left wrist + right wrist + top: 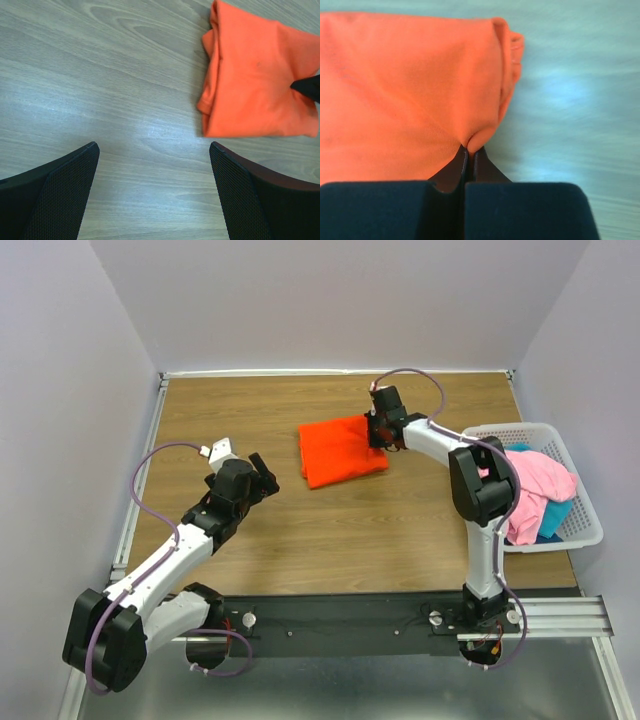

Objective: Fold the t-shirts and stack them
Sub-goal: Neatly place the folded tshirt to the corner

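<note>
Folded into a compact rectangle on the far middle of the wooden table (330, 540) — the orange-red t-shirt (338, 452), layered folds showing along one edge. Clamped at its right edge by the right gripper (469, 149), fingers pressed together with a small pucker of cloth nipped between the tips. Hovering to the near left of that shirt, apart from it — the left gripper (262, 476), spread wide, with only bare wood between its fingers. Heaped in the white lattice basket (590, 532) at the right edge of the table: the pink t-shirt (545, 485), crumpled and draped over the rim, and under it a patch of the teal-blue t-shirt (556, 520). Both well apart from the orange-red one.
</note>
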